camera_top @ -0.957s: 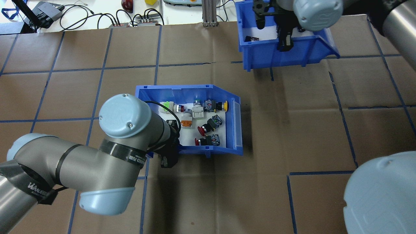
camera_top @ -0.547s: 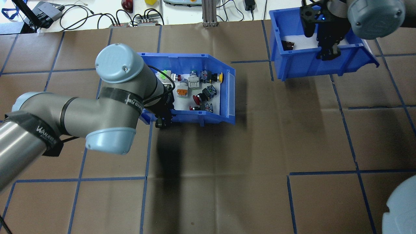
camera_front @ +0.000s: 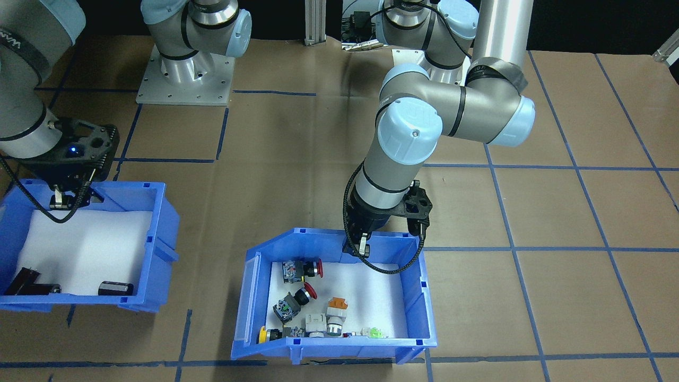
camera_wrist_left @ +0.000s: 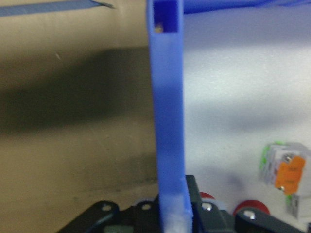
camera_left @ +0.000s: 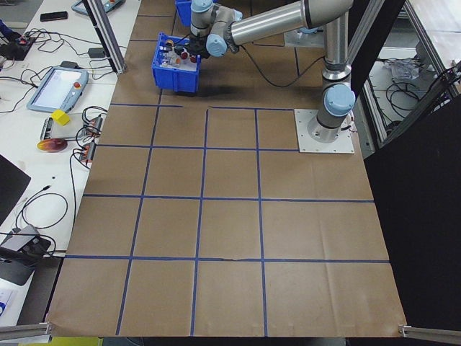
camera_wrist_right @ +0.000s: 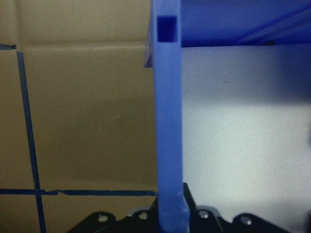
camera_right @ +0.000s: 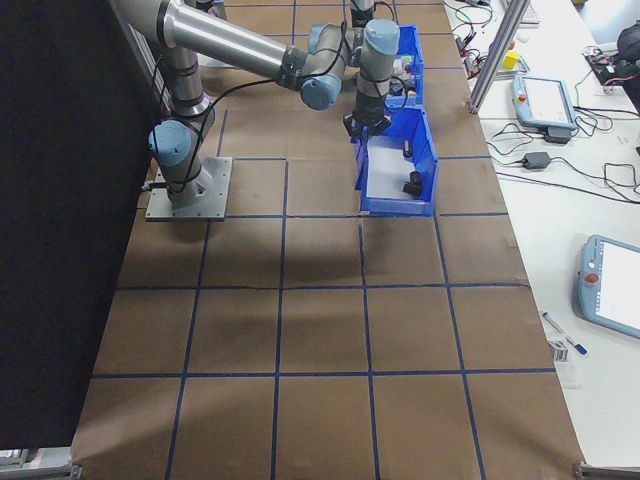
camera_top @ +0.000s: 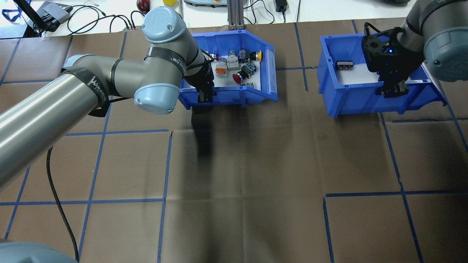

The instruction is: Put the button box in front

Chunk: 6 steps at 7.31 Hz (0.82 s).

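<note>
Gripping left tool: clamped on the button box's near wall.
Right tool: clamped on the other blue bin's wall.
Button box: far side of the desk.

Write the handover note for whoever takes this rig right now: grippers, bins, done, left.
Left gripper: shut on the near wall of the button box.
Right gripper: shut on the near wall of the other blue bin, which holds dark parts.
Both bins hang above the table near its far edge, side by side and apart, button box on the robot's left.
Done: both bins gripped.
Left: set the button box in front, then release.
</note>
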{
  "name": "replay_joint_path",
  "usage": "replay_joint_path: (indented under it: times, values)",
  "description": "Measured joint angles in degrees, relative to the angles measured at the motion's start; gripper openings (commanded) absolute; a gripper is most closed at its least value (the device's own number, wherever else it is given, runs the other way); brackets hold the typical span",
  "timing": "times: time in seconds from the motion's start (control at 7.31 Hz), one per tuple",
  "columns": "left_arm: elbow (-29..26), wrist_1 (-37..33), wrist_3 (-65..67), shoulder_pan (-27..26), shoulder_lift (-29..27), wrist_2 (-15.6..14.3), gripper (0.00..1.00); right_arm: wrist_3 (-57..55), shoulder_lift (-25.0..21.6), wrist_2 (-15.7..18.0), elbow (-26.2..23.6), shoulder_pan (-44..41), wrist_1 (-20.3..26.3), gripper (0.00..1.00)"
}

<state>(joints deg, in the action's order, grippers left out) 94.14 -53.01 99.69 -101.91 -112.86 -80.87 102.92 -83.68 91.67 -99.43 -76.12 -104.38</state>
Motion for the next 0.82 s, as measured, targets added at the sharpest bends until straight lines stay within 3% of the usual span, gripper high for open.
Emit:
replay_joint_path:
  times: [0.41,0.82]
  values:
    - [-3.24,0.41,3.97,-3.10,-4.13,0.75,0.00,2.29,-3.41,-1.22,-4.69,2.80,-0.07,0.07]
    - [-3.65,0.30,3.75,-4.65,-5.18,-2.70,0.00,2.93,-5.45,-1.40,-7.73,3.96,-0.09,0.07]
